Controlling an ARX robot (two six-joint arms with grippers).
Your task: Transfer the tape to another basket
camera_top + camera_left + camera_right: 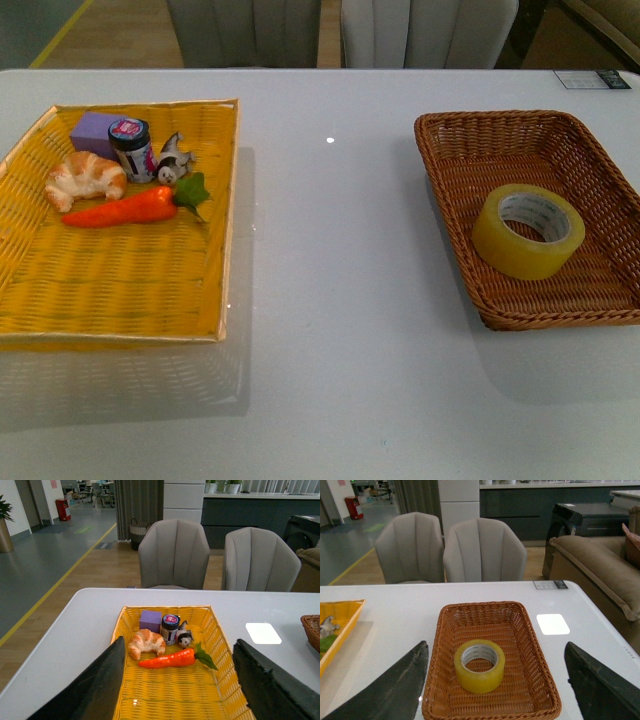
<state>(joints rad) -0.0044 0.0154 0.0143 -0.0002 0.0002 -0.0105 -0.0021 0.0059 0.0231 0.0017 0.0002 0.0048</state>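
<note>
Brown basket [600, 300] right corner cut off in front view, jar [131, 148] label unreadable

You've got a yellow tray [120, 300] at the table's [330, 330] left edge. In its far half: purple block [93, 132], jar [131, 148], croissant [85, 178], carrot [125, 208], small animal figure [172, 160].

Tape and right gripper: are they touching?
Apart. In the right wrist view the tape lies in the brown basket, with the right gripper fingers spread wide, clear of it.
</note>
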